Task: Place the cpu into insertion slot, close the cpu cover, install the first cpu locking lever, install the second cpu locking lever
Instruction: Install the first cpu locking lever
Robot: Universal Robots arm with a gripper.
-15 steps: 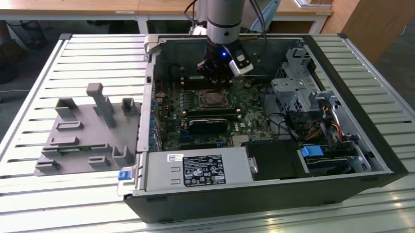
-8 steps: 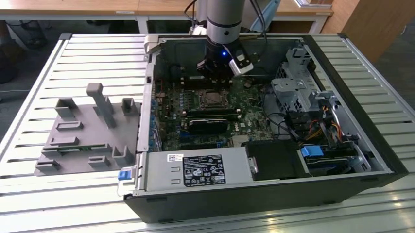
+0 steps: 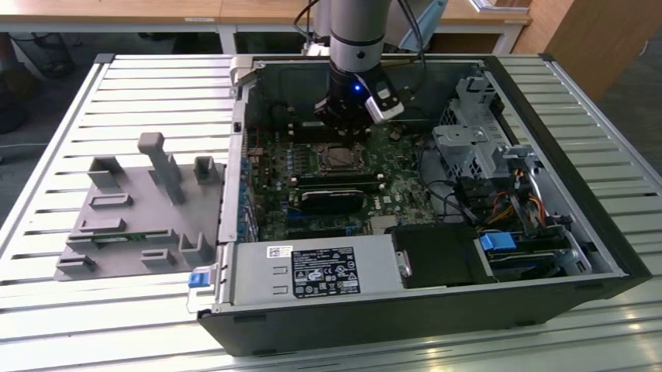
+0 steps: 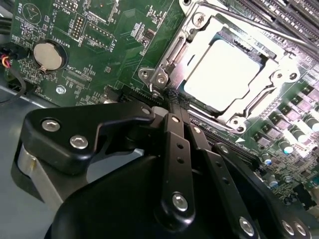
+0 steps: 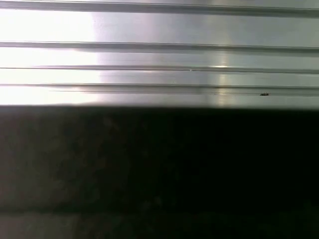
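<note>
The cpu point(image 4: 227, 69), a pale square chip, lies flat in the insertion slot point(image 4: 149, 74) on the green board. The cpu cover point(image 4: 175, 54), a silver frame with a window, lies down over it. A thin metal lever rod point(image 4: 249, 22) runs along one side of the socket. My gripper point(image 4: 174, 98) has its black fingers point(image 4: 172, 129) pressed together, shut, with the tips right at a corner of the socket frame; nothing shows between them. In the exterior view the gripper point(image 3: 346, 128) hangs inside the open computer case just behind the insertion slot point(image 3: 339, 158).
Black memory sticks point(image 3: 336, 183) lie in front of the socket. A power supply point(image 3: 310, 271) fills the case's front, and a drive cage point(image 3: 470, 143) with cables stands at the exterior view's right. A grey fixture block point(image 3: 135, 209) sits on the slatted table. A coin battery point(image 4: 46, 54) is on the board.
</note>
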